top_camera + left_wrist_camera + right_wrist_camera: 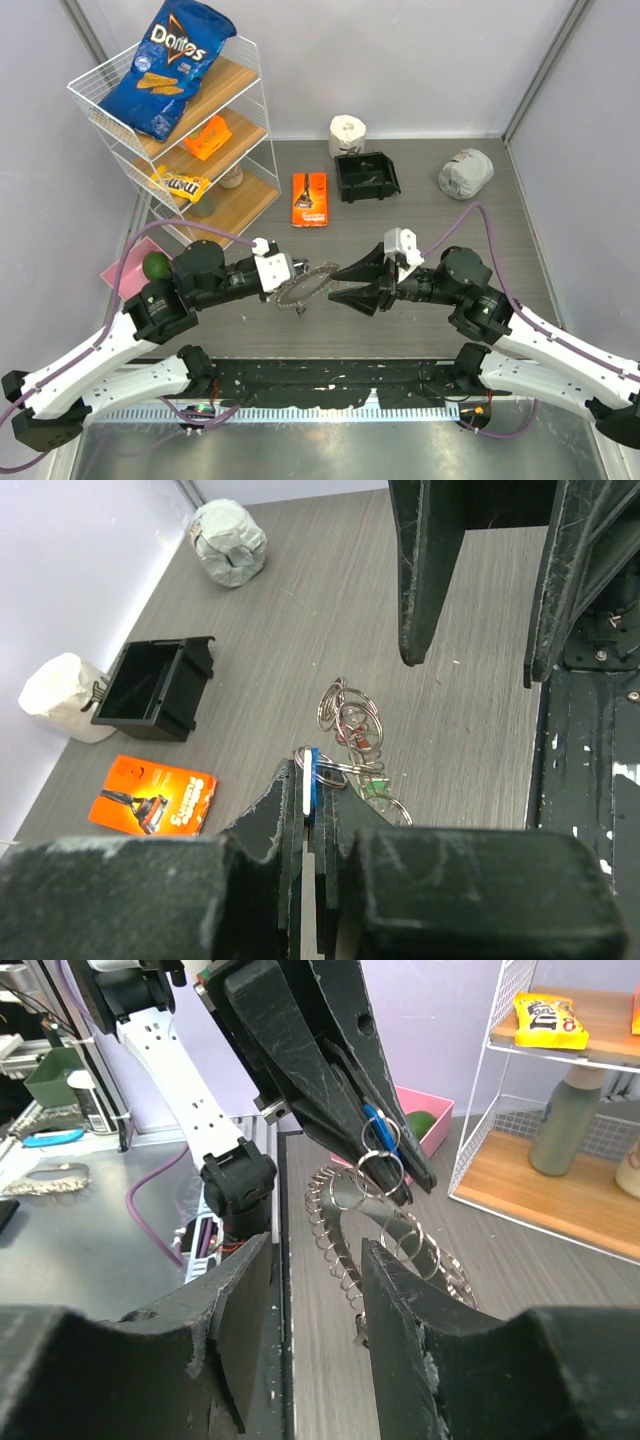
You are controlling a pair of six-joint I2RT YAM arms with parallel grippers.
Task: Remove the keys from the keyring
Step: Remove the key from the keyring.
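While the left gripper (311, 792) is clenched flat on the small silver key with a blue plastic head (374, 1126), the large thin silver keyring fringed with small wire loops (301, 284) hangs from that pinch. It sits a little left of centre in the overhead view, over the grey wood-grain table (420, 340). Its lowest loops hang clear of the surface. I read this hold as an anchor: with one key pinned by its head, the ring has something fixed to be worked against.

My right gripper (332, 283) points at the ring from the right. Its fingers are spread and hold nothing, near the fringe but apart from it. From the right wrist camera its two black fingers (240, 1310) fill the bottom of the frame, and the ring's coils show in the gap between them. It looks lined up to close on the wire just below the pinned key.

No key appears to be off yet. A green plastic piece (375, 791), possibly another key head, sits among the loops low in the left wrist view.

I judge the next move needs a firm bite on thin wire. It could slip, or the dangling loops could snag a finger.
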